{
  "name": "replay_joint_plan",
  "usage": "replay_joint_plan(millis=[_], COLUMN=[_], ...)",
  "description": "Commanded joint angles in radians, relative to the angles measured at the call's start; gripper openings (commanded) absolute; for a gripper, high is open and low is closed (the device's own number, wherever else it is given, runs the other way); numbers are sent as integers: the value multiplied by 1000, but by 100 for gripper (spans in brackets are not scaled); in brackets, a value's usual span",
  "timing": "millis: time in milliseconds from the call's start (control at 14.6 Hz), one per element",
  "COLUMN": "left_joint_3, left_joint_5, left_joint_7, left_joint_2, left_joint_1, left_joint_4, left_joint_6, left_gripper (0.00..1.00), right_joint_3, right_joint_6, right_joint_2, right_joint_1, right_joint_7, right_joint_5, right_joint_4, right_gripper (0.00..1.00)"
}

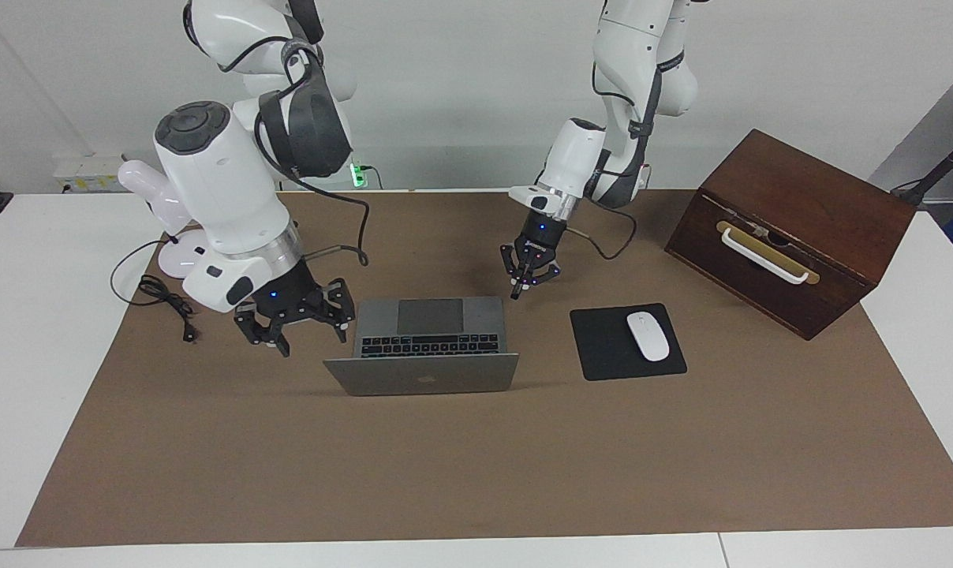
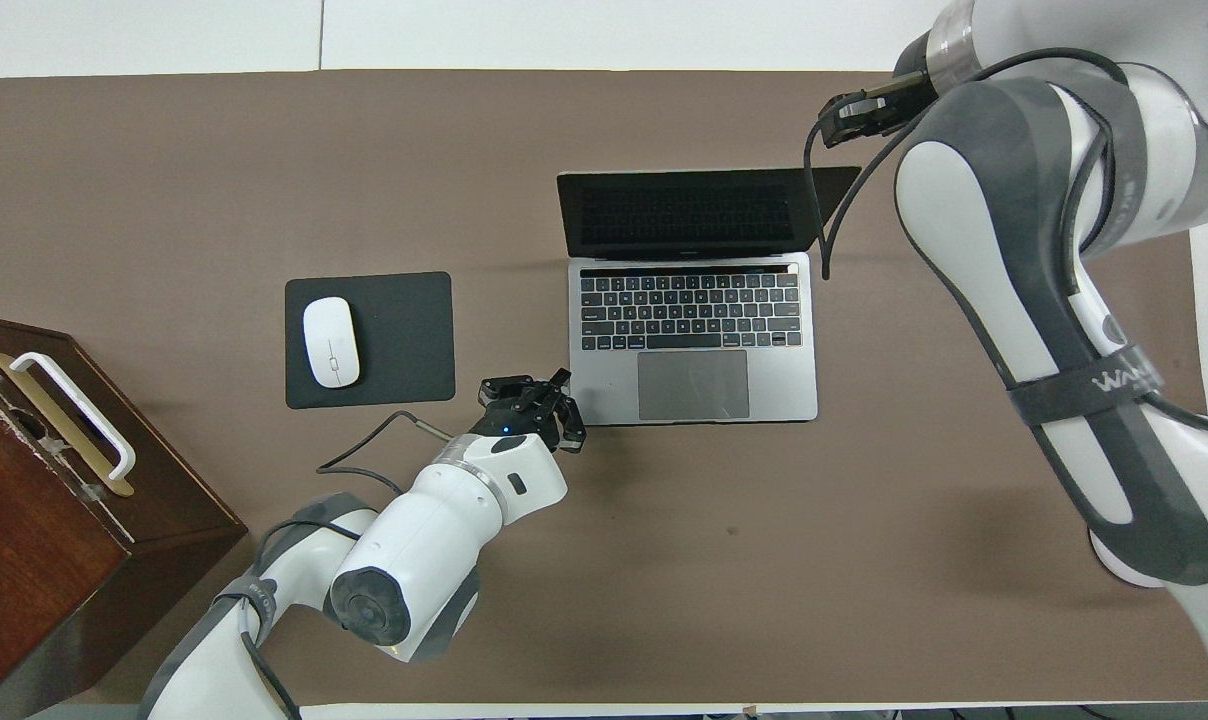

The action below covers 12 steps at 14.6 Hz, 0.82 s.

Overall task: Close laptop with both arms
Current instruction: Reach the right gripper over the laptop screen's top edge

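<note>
The silver-grey laptop (image 1: 425,347) (image 2: 694,340) stands open in the middle of the brown mat, lid upright, dark screen facing the robots. My left gripper (image 1: 516,293) (image 2: 539,395) is shut, its fingertips met. It hangs just over the base's corner nearest the robots at the left arm's end; I cannot tell whether it touches. My right gripper (image 1: 312,341) (image 2: 864,110) is open with nothing between its fingers. It hovers high beside the laptop at the right arm's end, higher than the lid's top edge, and apart from it.
A black mouse pad (image 1: 603,347) (image 2: 404,330) with a white mouse (image 1: 648,335) (image 2: 331,342) lies beside the laptop toward the left arm's end. A brown wooden box (image 1: 792,229) (image 2: 34,480) stands past it. A black cable (image 1: 165,304) lies at the right arm's end.
</note>
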Motion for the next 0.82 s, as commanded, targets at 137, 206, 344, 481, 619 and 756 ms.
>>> replay_joint_plan(millis=[137, 206, 344, 481, 619, 756], left_joint_3=[19, 19, 19, 19, 19, 19], left_joint_5=[3, 3, 5, 5, 5, 5], left_joint_7=[14, 16, 16, 19, 19, 26], left_joint_2=[93, 104, 108, 116, 118, 122], left_joint_1=[-39, -41, -44, -59, -65, -67], left_joint_4=[43, 44, 47, 43, 40, 35], left_joint_6=[72, 72, 72, 72, 72, 72], left_gripper=[0, 0, 0, 0, 0, 0], right_joint_3=[31, 31, 31, 33, 30, 33], right_joint_6=[22, 40, 57, 89, 134, 151], right_joint_2=[118, 141, 197, 214, 239, 253], right_joint_1=[-9, -6, 4, 8, 33, 38], right_joint_7=[-19, -14, -8, 26, 55, 96], right_joint_5=[-2, -4, -4, -2, -2, 8], right_joint_4=[142, 158, 222, 225, 225, 222], right_gripper=[0, 0, 0, 0, 0, 0])
